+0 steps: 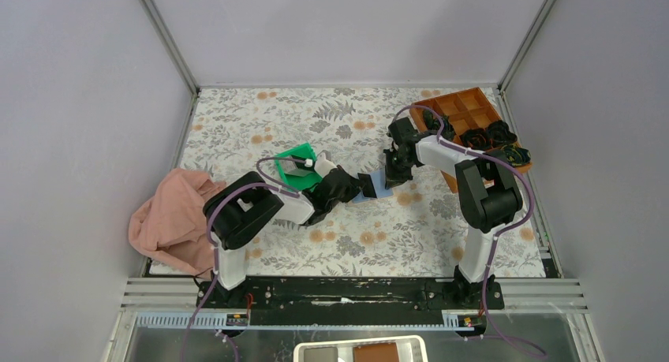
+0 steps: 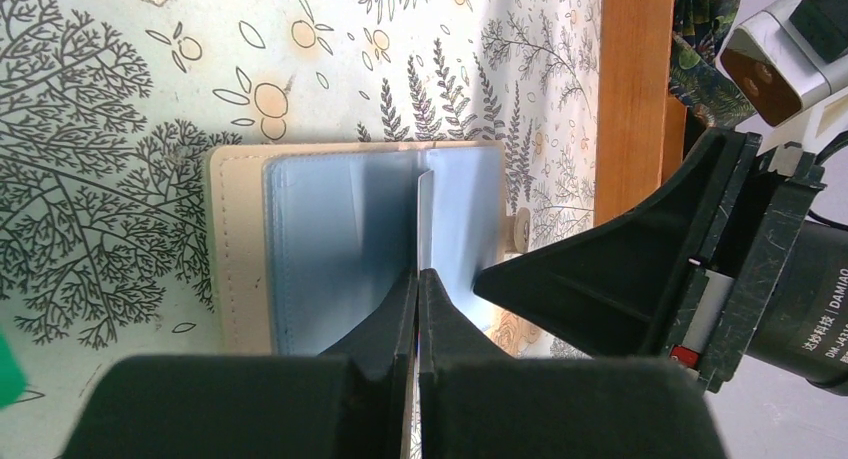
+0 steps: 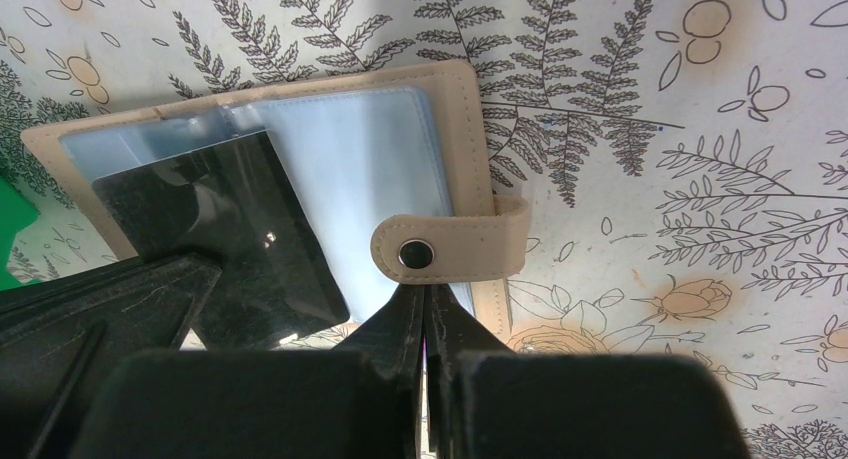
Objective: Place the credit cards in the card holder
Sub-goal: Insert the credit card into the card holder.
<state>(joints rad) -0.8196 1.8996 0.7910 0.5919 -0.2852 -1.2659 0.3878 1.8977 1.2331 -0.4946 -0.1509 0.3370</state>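
Observation:
The card holder (image 3: 400, 149) lies open on the floral mat, tan rim around a blue-grey inner face (image 2: 340, 239); its snap tab (image 3: 450, 247) is folded over the right edge. My left gripper (image 2: 417, 272) is shut on a dark credit card (image 3: 230, 229), which shows edge-on (image 2: 424, 214) in the left wrist view, standing over the holder's inner face. My right gripper (image 3: 425, 289) is shut on the holder's edge just under the tab. From above, both grippers (image 1: 356, 187) (image 1: 392, 173) meet at the holder (image 1: 380, 190) in mid-table.
A green tray (image 1: 298, 166) sits just behind the left arm. An orange-brown compartment box (image 1: 461, 106) with dark rosette lumps (image 1: 493, 137) stands at the back right. A pink cloth (image 1: 170, 220) is bunched at the left edge.

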